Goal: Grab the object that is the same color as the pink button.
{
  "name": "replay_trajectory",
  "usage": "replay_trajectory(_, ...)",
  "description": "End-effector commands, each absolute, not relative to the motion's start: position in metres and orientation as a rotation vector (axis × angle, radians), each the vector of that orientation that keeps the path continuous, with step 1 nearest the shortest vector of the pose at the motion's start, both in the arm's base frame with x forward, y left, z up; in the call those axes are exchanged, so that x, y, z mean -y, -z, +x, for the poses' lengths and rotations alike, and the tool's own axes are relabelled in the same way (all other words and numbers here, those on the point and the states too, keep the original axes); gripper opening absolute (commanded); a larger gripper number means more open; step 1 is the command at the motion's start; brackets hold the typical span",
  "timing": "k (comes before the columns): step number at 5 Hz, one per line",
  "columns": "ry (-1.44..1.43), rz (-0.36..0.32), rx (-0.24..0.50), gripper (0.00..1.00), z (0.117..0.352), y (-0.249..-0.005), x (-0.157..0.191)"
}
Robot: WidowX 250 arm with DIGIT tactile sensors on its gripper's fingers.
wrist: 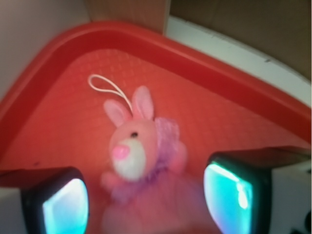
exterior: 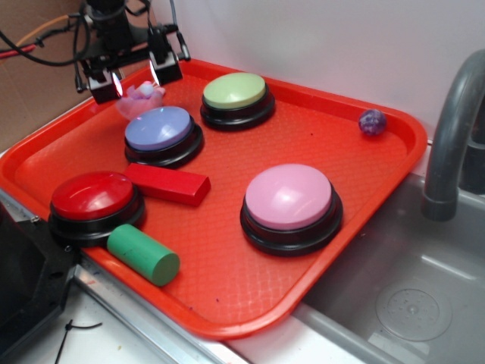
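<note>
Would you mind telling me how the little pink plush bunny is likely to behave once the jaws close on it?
The pink plush bunny looks fuzzy and stuffed, so it will probably squash rather than resist. Being small, it is likely light. Its thin white loop lies slack on the red tray and would probably dangle.

1. My exterior view is bright and evenly lit; soft, short shadows sit under the buttons on the red tray (exterior: 227, 303).
2. I see soft highlights on the pink button (exterior: 288, 196) dome and on the red button (exterior: 95, 193).
3. Gripper (exterior: 136, 78) pads glow white-pink there, blown out.
4. My wrist view is softer, warm red cast overall; the plush toy (wrist: 136, 146) is blurred, worst at its lower edge.
5. Pads (wrist: 66, 207) glare cyan, edges smeared.
</note>
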State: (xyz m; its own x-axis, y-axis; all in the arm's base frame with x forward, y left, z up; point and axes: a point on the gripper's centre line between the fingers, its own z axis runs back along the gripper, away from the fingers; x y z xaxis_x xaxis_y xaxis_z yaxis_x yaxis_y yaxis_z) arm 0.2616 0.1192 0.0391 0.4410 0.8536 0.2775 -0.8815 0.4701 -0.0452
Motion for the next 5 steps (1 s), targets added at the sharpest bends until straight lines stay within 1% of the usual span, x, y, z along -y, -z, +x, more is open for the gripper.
replay_trajectory(1, -1.099, 0.094, 0.312, 1.0, 0.263, -0.038, -0.14)
replay_trajectory(2, -1.069, 0.102, 0.297, 0.04, 0.265, -0.036, -0.139)
replay_trajectory(3, -1.019, 0.15, 0.262, 0.0, 0.266, -0.048, -0.13)
replay_trajectory(4, -0.882, 0.184, 0.224, 0.0, 0.261, -0.079, -0.115)
replay_trajectory(5, -0.728, 0.138, 0.171, 0.0, 0.253, -0.113, -0.098)
